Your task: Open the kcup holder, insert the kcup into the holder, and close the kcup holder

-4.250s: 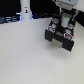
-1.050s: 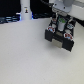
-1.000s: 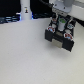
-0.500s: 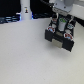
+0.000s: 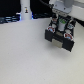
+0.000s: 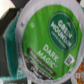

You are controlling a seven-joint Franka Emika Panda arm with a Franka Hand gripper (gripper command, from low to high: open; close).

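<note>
The jaws cannot be made out clearly in either view, so whether they stand apart or are clamped on something cannot be told for certain; in the wrist view the kcup (image 6: 47,42) fills nearly the whole picture, its green foil lid facing the camera with the words "Green Mountain" in a dark round badge and "Dark Magic" printed below it, which puts the pod very close under the wrist. A pale whitish rim runs around the green lid, and a dark blurred edge shows beside it. In the exterior view the gripper (image 5: 61,25) hangs right over the kcup holder (image 5: 60,39), a black boxy unit standing on the white table (image 5: 25,55) toward the exterior view's right; the arm's pale body comes down from the top edge and hides much of the holder's upper part. A pale patch shows on the holder's front near its lower edge. The kcup itself is small but can be made out in the exterior view. A white bottle-shaped object (image 5: 25,9) stands well apart from the holder, near the far edge of the table on the exterior view's left.
</note>
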